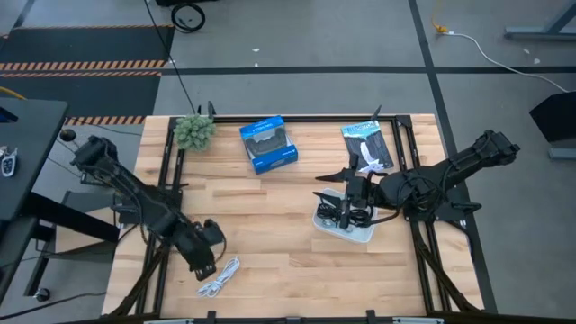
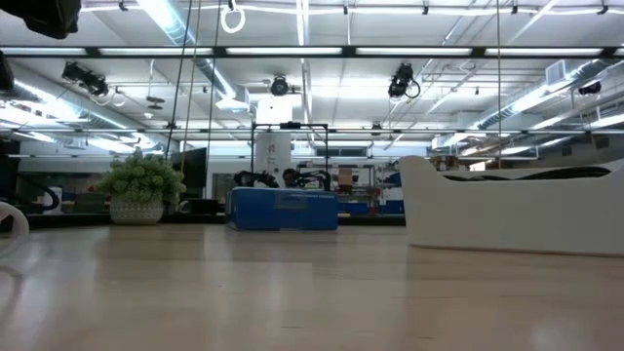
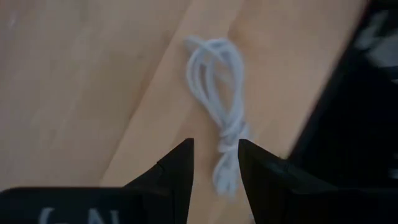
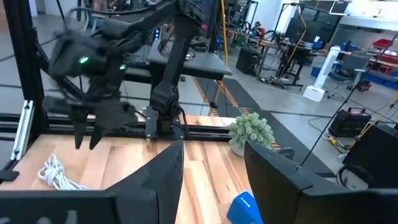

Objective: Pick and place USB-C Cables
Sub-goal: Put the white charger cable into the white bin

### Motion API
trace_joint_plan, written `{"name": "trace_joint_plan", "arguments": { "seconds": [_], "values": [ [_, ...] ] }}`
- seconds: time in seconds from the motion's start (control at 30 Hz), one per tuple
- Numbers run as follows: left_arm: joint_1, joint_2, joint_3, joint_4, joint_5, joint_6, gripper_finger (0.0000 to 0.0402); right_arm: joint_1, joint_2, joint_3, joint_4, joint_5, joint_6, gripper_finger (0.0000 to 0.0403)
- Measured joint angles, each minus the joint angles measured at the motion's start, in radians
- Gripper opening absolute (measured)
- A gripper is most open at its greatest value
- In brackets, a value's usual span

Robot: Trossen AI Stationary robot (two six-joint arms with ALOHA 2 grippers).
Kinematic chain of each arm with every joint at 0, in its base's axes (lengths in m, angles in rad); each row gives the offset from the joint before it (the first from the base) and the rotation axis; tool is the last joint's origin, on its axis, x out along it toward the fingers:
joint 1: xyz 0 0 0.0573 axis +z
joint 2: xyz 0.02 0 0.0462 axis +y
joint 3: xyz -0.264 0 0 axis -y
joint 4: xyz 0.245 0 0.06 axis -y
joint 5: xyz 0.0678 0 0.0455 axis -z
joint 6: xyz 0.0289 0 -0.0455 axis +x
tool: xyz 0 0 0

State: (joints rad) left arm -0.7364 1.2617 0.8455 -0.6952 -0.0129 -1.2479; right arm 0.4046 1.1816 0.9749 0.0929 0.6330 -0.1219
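A white coiled cable lies flat on the wooden table near its near edge. In the left wrist view the cable runs out from between my left gripper's open fingers. The right wrist view shows that left gripper hovering above the cable, apart from it. My right gripper is open and points level toward the table's left side, above the white tray. Dark coiled cables lie in the tray, partly hidden by the right gripper.
A blue box, a small potted plant and a black package stand along the far edge. Bare wood lies between the two arms. The low view shows the tray wall at the right.
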Motion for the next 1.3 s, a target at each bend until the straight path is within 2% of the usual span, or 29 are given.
{"name": "trace_joint_plan", "arguments": {
  "seconds": [0.1,0.27,0.57,0.7,1.03,1.3],
  "values": [
    [-0.023,0.099,0.064,-0.066,-0.009,-0.005,0.0133,0.000,0.000,0.000,0.005,0.000,0.016,0.0177],
    [-0.043,0.224,0.140,-0.059,-0.009,-0.005,0.0142,0.000,0.006,0.000,0.006,0.000,0.026,0.0177],
    [-0.049,0.351,0.218,-0.059,0.005,-0.039,0.0237,0.005,0.012,0.000,0.007,0.000,0.053,0.0177],
    [-0.056,0.394,0.218,-0.058,0.048,-0.084,0.0254,0.014,0.012,0.000,0.008,-0.001,0.053,0.0177],
    [-0.060,0.461,0.219,-0.034,0.047,-0.063,0.0211,0.021,0.012,0.000,0.010,-0.001,0.053,0.0177],
    [-0.060,0.474,0.219,-0.037,0.010,0.006,0.0149,0.020,0.012,0.000,0.010,-0.001,0.053,0.0170]
  ]
}}
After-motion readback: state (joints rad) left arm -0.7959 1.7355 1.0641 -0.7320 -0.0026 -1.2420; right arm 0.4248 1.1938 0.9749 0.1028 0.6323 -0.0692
